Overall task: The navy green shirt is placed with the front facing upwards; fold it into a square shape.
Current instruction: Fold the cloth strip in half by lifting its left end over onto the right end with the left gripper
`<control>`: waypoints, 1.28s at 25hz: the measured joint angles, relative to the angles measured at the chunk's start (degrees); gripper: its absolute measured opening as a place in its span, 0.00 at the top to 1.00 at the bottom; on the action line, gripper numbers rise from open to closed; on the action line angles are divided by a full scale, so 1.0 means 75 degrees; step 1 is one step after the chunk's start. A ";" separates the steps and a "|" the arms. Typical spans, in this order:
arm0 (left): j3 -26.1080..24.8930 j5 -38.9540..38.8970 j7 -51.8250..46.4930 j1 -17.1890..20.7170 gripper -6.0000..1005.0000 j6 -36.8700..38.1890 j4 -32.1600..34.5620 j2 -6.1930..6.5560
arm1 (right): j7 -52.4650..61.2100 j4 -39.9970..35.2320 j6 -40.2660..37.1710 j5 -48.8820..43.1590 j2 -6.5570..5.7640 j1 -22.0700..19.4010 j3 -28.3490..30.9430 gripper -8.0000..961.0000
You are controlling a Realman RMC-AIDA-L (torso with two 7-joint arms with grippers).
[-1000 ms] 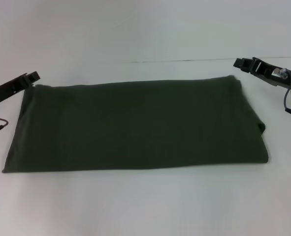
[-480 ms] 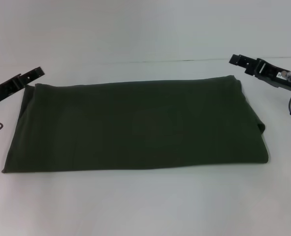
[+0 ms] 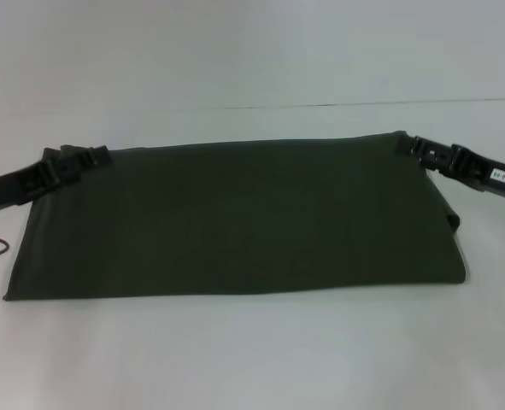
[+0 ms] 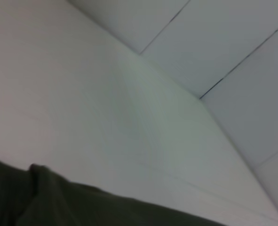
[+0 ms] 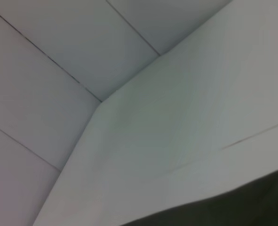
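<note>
Shirt (folded flat) — left tool, right tool at far corners.

1. Left arm: reaches in from the left edge of the head view, lying low and nearly level, angled slightly toward the far side.
2. Left gripper: its tip lies at the far left corner of the shirt, over the cloth. The finger position cannot be made out.
3. Right arm: enters from the right edge of the head view, low and sloping up toward the centre, with a cable hanging near the wrist.
4. Right gripper: its tip hovers above the far right corner of the shirt. The finger position cannot be made out.
5. Both arms are set roughly mirror-wise, one at each far corner.
6. Neither wrist view shows its own fingers.
</note>
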 joint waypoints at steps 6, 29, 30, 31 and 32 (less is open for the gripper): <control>0.0517 0.0083 0.0171 -0.0189 0.14 -0.1429 -0.0471 -0.0100 | -0.0217 0.0043 -0.0046 -0.0035 0.0110 -0.0131 -0.0024 0.11; 0.0793 0.0232 0.0206 -0.0178 0.14 -0.2712 -0.0626 -0.0180 | -0.0256 0.0082 0.0013 -0.0037 0.0201 -0.0135 -0.0197 0.11; 0.0793 0.0238 0.0206 -0.0172 0.14 -0.2759 -0.0626 -0.0179 | -0.0255 0.0082 0.0014 -0.0037 0.0202 -0.0134 -0.0199 0.11; 0.0793 0.0239 0.0205 -0.0170 0.14 -0.2786 -0.0626 -0.0179 | -0.0255 0.0083 0.0015 -0.0037 0.0203 -0.0133 -0.0202 0.11; 0.0793 0.0240 0.0205 -0.0166 0.14 -0.2814 -0.0627 -0.0179 | -0.0255 0.0082 0.0015 -0.0037 0.0203 -0.0132 -0.0205 0.11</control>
